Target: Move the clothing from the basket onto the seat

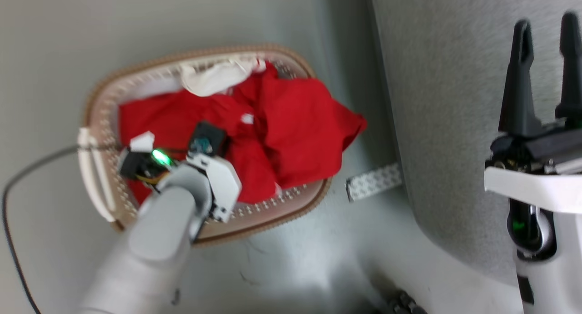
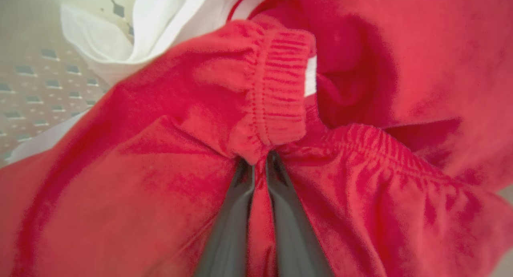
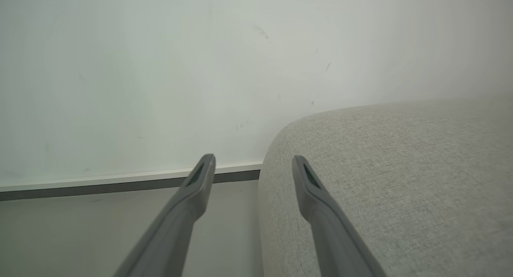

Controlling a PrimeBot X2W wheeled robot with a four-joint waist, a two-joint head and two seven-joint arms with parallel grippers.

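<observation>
Red clothing [image 1: 291,127], one piece, heaped in single white basket [image 1: 268,209] on floor just beside one grey seat [image 1: 454,100]; one white cloth [image 1: 213,77] tucked at basket's far end. Left gripper [image 2: 259,158] clenched on clothing fold below ribbed band. Right gripper [image 1: 545,25] spread wide, empty, near seat.

The clothing [image 2: 140,189] swallows the tips of the left gripper [image 2: 259,164] fingers [image 2: 230,229] and hides the basket [image 1: 102,123] bottom.
</observation>
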